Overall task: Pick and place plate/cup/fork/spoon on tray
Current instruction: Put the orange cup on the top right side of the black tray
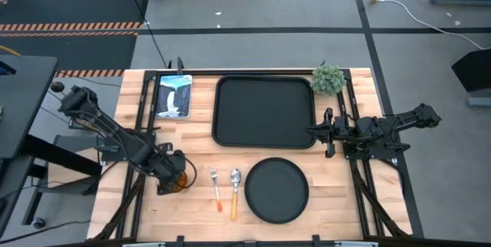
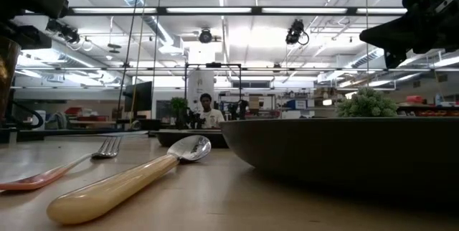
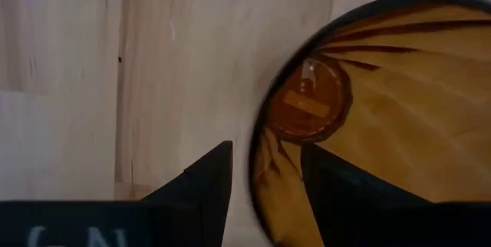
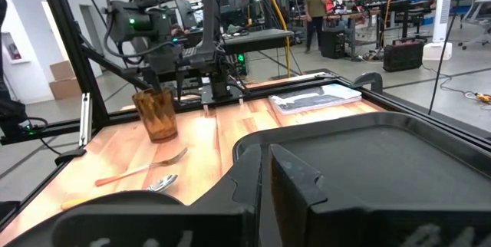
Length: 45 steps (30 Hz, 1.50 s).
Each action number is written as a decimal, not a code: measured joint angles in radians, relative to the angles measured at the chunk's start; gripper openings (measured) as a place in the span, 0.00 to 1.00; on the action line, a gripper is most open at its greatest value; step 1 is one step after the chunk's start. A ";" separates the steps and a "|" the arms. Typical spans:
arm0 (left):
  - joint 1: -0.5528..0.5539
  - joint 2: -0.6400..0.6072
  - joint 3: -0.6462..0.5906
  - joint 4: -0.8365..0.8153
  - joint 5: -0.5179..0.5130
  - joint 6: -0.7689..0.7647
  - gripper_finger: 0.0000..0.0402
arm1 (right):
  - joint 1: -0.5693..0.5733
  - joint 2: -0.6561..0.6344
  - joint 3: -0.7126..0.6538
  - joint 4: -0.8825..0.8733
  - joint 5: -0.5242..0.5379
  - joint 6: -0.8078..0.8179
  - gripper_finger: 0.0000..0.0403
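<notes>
wooden table [image 1: 199, 209] | left tool [image 1: 173, 176] straddling cup [image 4: 156, 112] rim

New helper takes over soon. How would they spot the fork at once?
Find the big black tray; nearer the table's front edge lies a round plate. Left of it lie two small utensils: the fork is the far one, tined, with a thinner, redder handle than the spoon.

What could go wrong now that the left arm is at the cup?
1. The left gripper has one finger inside the cup and one outside, set to pinch only the thin rim, so the cup could tilt or slip when lifted.
2. The fork and spoon lie close beside the cup; a low carry toward the tray could knock them.
3. The right gripper hangs at the tray's edge, possibly crowding the drop.
</notes>
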 joint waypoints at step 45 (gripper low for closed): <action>0.394 0.074 0.312 -0.076 -0.061 0.521 0.04 | 0.000 0.000 0.000 0.000 0.000 0.000 0.08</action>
